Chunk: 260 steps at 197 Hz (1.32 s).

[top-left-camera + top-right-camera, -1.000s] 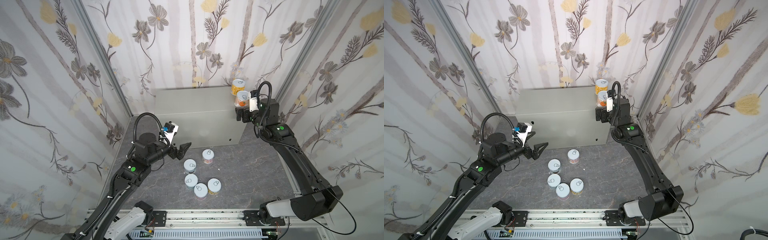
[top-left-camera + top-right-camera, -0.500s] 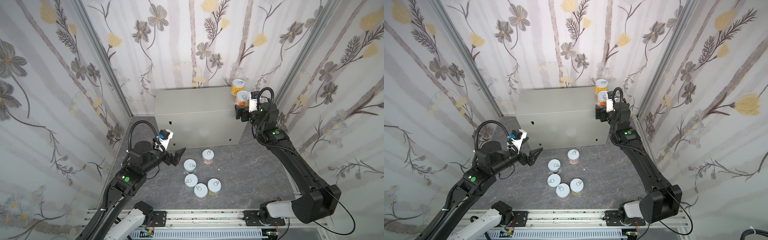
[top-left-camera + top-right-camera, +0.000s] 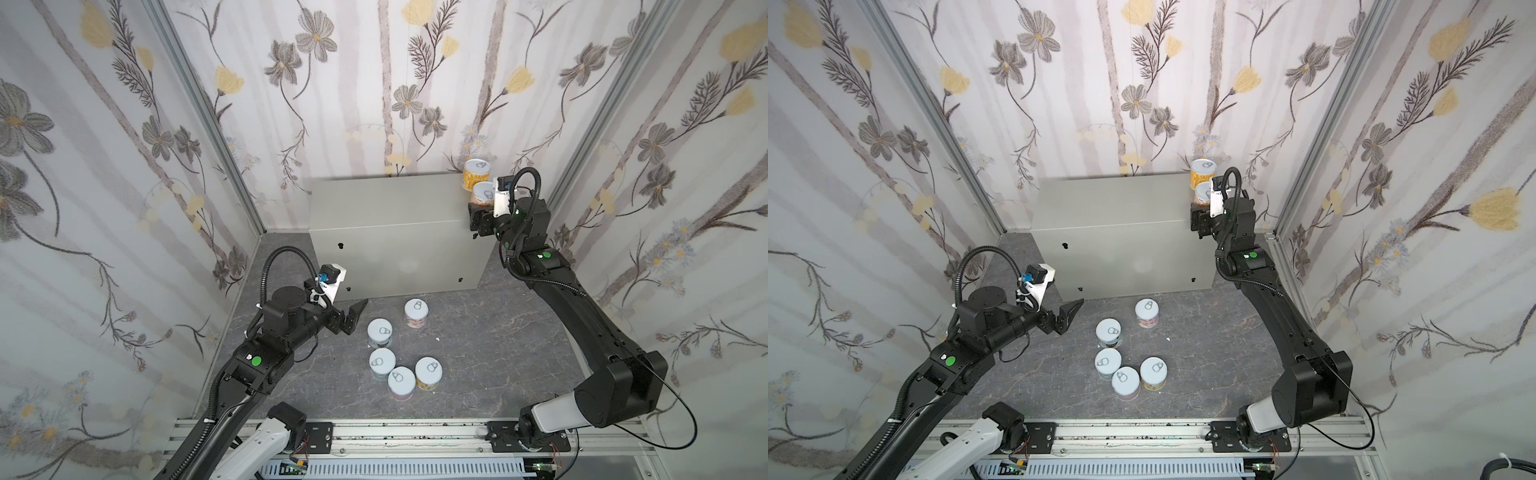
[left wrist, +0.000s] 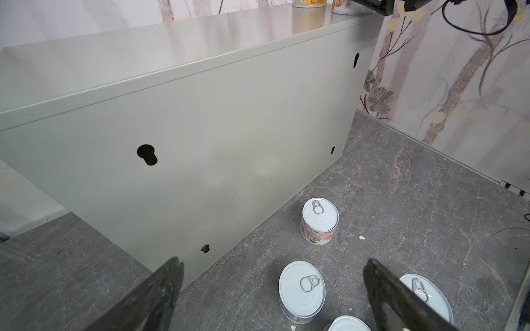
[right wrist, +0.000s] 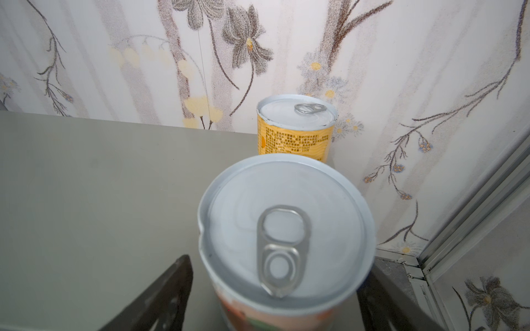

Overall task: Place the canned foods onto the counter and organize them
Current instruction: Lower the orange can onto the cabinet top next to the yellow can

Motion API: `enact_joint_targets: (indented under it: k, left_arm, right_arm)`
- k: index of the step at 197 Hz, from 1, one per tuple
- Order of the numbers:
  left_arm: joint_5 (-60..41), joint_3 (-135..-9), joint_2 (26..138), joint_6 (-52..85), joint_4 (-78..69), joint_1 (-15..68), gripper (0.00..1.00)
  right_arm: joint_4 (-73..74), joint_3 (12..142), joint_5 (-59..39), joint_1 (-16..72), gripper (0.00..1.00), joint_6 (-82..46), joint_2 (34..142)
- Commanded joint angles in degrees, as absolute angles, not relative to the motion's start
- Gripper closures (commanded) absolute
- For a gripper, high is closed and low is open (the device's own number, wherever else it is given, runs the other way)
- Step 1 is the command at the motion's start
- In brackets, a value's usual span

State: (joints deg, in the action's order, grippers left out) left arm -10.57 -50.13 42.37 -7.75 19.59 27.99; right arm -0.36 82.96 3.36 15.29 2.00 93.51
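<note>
Two canned foods stand on the right end of the counter (image 3: 395, 208): a yellow tin (image 3: 477, 172) at the back and an orange-labelled tin (image 3: 483, 194) in front of it. My right gripper (image 5: 275, 275) is open, with its fingers on either side of the orange tin (image 5: 286, 229) and a gap showing beside the label. Several more tins stand on the dark floor, among them a pink one (image 3: 416, 311) and a white-labelled one (image 4: 301, 289). My left gripper (image 3: 358, 316) is open and empty, high over the floor just left of these.
The counter's front face (image 4: 200, 129) rises right beside my left gripper. Floral walls close the cell on three sides. An aluminium corner post (image 5: 473, 223) stands close to the right of the tins on top. A rail (image 3: 395, 436) runs along the front edge.
My left arm has shifted only a little, keeping its open gripper beside the floor tins. The right gripper has stayed at the orange tin on the counter.
</note>
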Motion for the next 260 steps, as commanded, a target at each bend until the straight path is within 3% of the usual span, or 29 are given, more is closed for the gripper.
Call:
enact_joint_targets:
  k: [1,139,260]
  left_arm:
    - [-10.4,-49.7,42.1,-8.7,17.1,27.8,0.0]
    - [-11.8,-47.9,39.0,-8.6,16.4,26.6,0.0]
    - [-13.6,-46.5,35.1,-7.9,15.3,25.6,0.0]
  right_arm:
    - [0.5,84.2,3.3,15.0,0.16,2.9,94.3]
    - [0.1,87.4,-2.3,12.0,0.31,2.8,97.2]
    - [-1.3,92.7,-2.0,11.7,0.33,2.1,102.2]
